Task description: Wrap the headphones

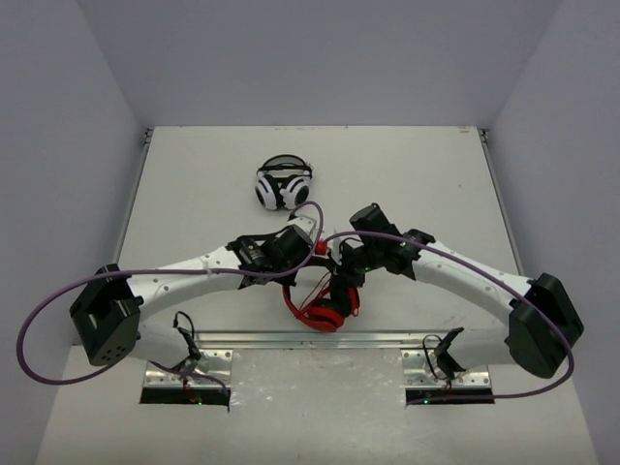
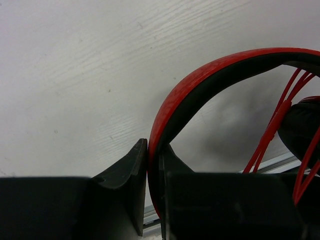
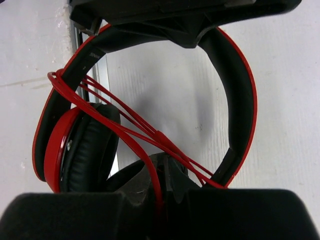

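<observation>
Jaws of the left gripper point(image 2: 152, 150) were clamped tight on the headband point(image 2: 200, 75) of the headphones point(image 1: 325, 308), held on the near side of the white-and-black headphones point(image 1: 283, 186). The right gripper point(image 3: 161, 172), fully closed, pinched the red cable point(image 3: 130, 132).

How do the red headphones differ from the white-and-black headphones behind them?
The red headphones are red with a black band; the white-and-black headphones are white with black. The red headphones are clamped at the band by the left arm's fingers; the white-and-black headphones lie free. The red headphones are nearer in the top view; the white-and-black headphones are farther back. Both are over-ear pairs.
</observation>
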